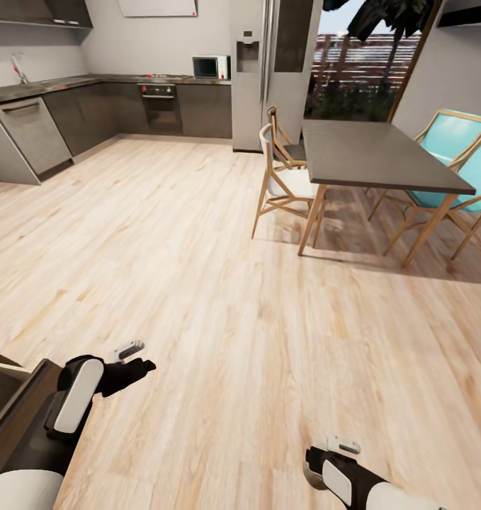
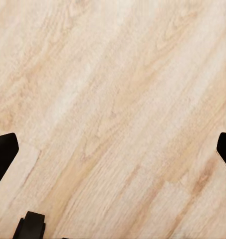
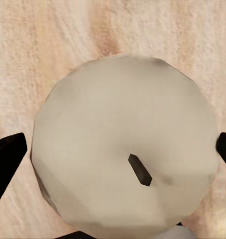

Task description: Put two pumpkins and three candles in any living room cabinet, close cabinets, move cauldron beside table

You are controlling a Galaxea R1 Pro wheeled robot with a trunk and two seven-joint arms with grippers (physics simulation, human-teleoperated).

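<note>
My right wrist view shows a round cream-white wax candle (image 3: 123,149) with a short dark wick, clasped between my right gripper's (image 3: 120,149) black fingertips (image 3: 7,154). In the head view it is hidden. My left gripper (image 2: 113,149) hangs spread, empty, over the pale wood plank floor (image 1: 219,333). Ahead: a dark rectangular dining table (image 1: 371,152), a grey kitchen counter (image 1: 70,85).

We record a cream-white candle (image 3: 122,149) with a dark wick, pale streaky wood-grain floor (image 1: 197,283), turquoise chairs (image 1: 453,142), and a dark grey-brown dining tabletop (image 1: 368,152).
</note>
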